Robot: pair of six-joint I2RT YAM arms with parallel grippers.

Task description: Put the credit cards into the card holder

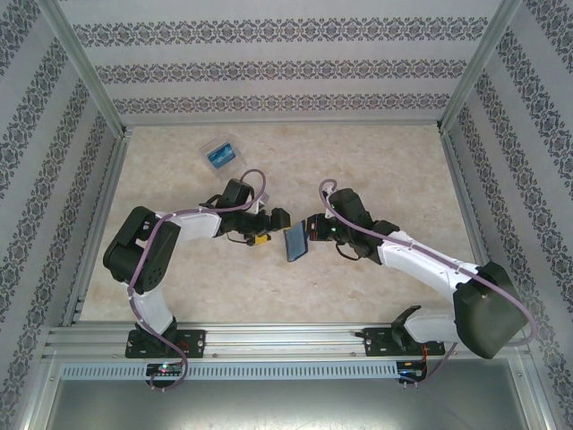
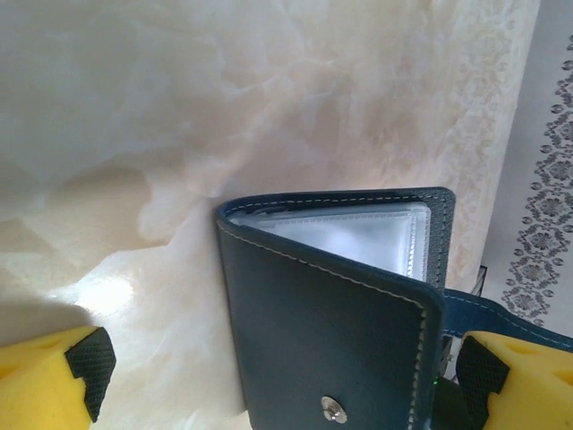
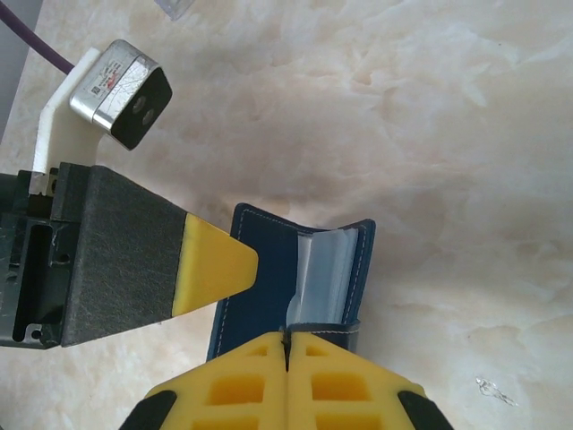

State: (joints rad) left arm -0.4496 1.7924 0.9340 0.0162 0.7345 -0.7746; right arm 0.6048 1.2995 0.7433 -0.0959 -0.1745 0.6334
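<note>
Card holder half-open, axis near-far; R pincer clenched on it, L pincer released.

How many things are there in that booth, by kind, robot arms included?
Robot arms: 2 (left arm, right arm)
Card holder: 1
Clear plastic box: 1
Blue card, inside the box: 1
Total: 5

left arm, right arm: white links, black joints | cable: purple | pincer fingers: yellow, black pads
</note>
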